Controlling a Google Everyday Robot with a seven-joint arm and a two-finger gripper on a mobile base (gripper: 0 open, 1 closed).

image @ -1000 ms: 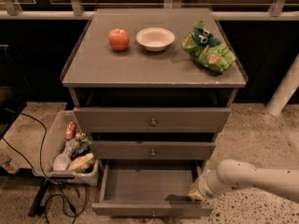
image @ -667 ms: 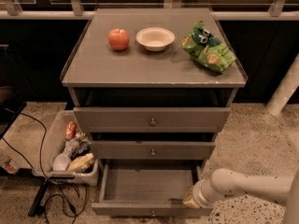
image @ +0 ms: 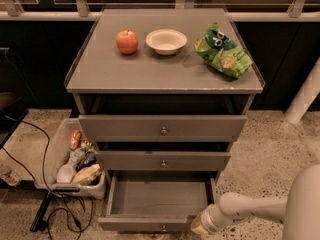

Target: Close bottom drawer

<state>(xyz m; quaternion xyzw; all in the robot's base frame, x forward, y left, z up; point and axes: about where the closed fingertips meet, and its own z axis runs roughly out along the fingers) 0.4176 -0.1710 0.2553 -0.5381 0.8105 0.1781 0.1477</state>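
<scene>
Camera view: looks down on the grey-brown cabinet [image: 165, 74], rising above and left of the gripper [image: 201, 225]. Shows the bottom drawer [image: 160, 199] pulled out toward the camera, just left of the gripper, long axis running side to side, front facing forward. Places the gripper at that drawer's front right corner; cannot tell its grip state. Farther left, a cluttered bin [image: 54, 151]; far above, chip bag [image: 222, 51], bowl [image: 166, 40], apple [image: 127, 41].
</scene>
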